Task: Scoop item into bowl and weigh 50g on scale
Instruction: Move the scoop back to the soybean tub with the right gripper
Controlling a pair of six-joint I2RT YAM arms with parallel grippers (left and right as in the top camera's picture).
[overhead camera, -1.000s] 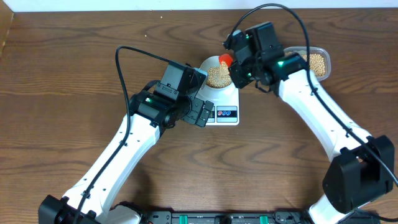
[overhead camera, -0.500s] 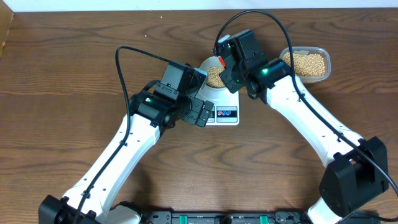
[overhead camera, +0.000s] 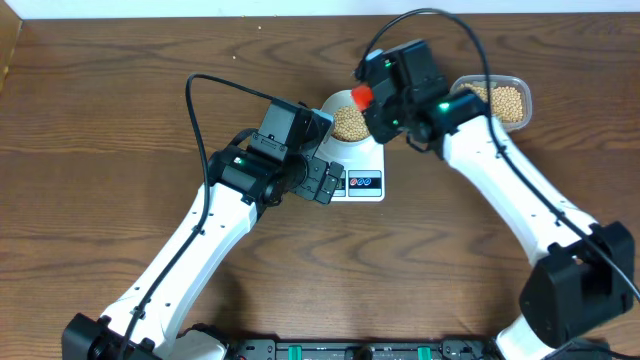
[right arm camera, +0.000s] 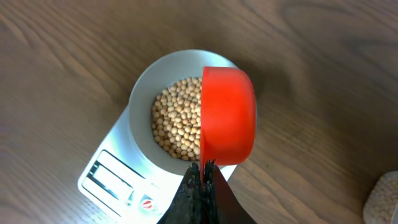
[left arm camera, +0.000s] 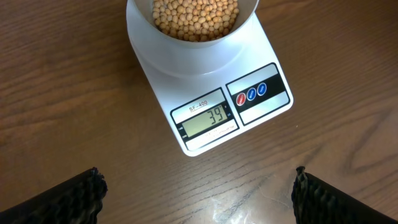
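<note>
The pale bowl (overhead camera: 337, 103) holds beige beans (overhead camera: 349, 122) and sits on the white scale (overhead camera: 360, 172). In the left wrist view the scale (left arm camera: 211, 93) reads 39 on its display (left arm camera: 206, 121), with the bowl (left arm camera: 186, 43) of beans (left arm camera: 196, 17) above it. My right gripper (right arm camera: 204, 167) is shut on the handle of a red scoop (right arm camera: 227, 116), held tipped on its side over the bowl's (right arm camera: 142, 93) right rim, above the beans (right arm camera: 177, 126). The scoop (overhead camera: 362, 96) shows red in the overhead view. My left gripper (left arm camera: 198, 193) is open and empty over the wood just in front of the scale.
A clear plastic tub (overhead camera: 520, 82) of more beans (overhead camera: 503, 103) stands right of the scale, partly under my right arm. Its corner shows in the right wrist view (right arm camera: 382, 196). The brown wooden table (overhead camera: 120, 110) lies all round.
My right gripper swung left over the bowl with the scoop, then came back right. The scoop now sits at the bowl's right rim. The left arm has not moved.
</note>
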